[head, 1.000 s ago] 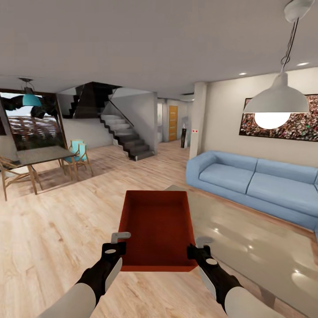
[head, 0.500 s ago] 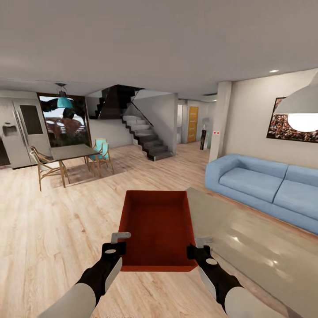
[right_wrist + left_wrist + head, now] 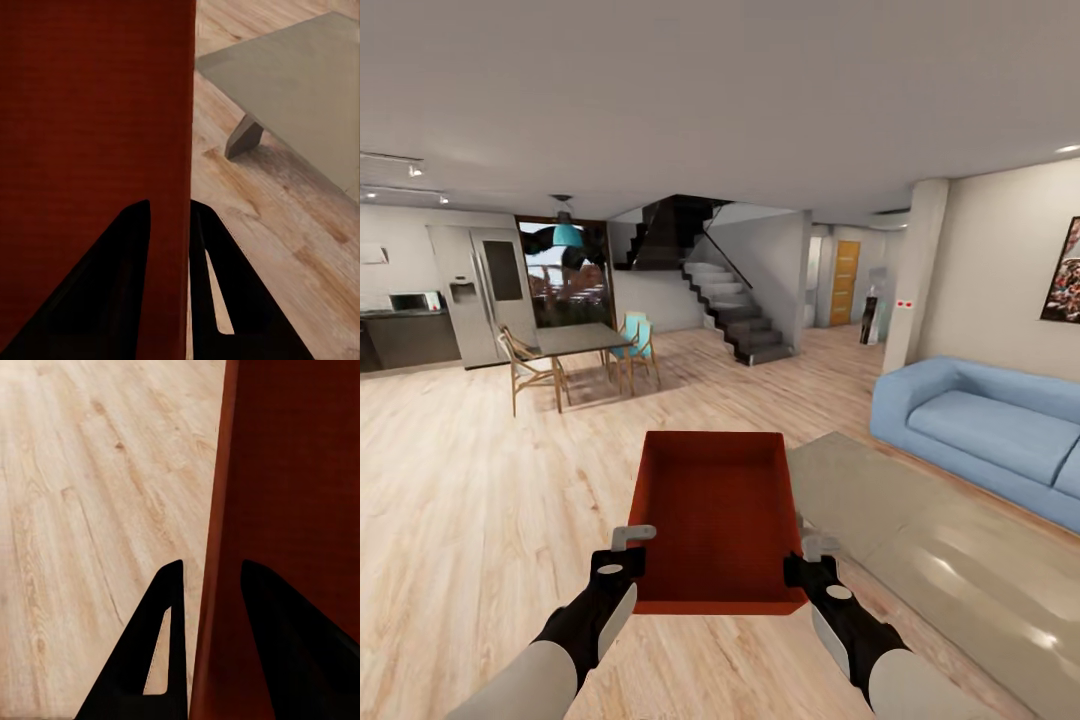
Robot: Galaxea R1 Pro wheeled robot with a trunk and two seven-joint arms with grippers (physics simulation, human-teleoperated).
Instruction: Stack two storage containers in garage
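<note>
**Red-orange bin carried by both arms in the living room**

The red-orange rectangular plastic storage container (image 3: 715,520) is held in the air in front of the robot, above the light wood-plank flooring (image 3: 470,500) of the living room. It is lidless and its inside looks empty. Its long side points away from the robot, and its base is about level.

The left gripper (image 3: 630,548) is at the near left corner of the container. In the left wrist view, the left gripper (image 3: 212,585) has one black finger outside the thin left wall and one inside, so the fingers are closed on this wall. The right gripper (image 3: 808,555) is at the near right corner. In the right wrist view, the right gripper (image 3: 169,217) also has its two fingers (image 3: 120,255) on both sides of the thin right wall, pressed against it. So both arms grip the same container, one wall each.

To the right of the container there is a low grey-beige glossy tabletop (image 3: 920,540), near the container but apart from it. Behind it stands a light blue sofa (image 3: 990,430) along the right wall. Far on the left there is a dark dining table (image 3: 575,340) with wooden chairs (image 3: 528,368) and one turquoise chair (image 3: 636,340). A dark staircase (image 3: 745,320) goes up in the middle of the background, and an orange door (image 3: 845,282) is further behind it.
</note>
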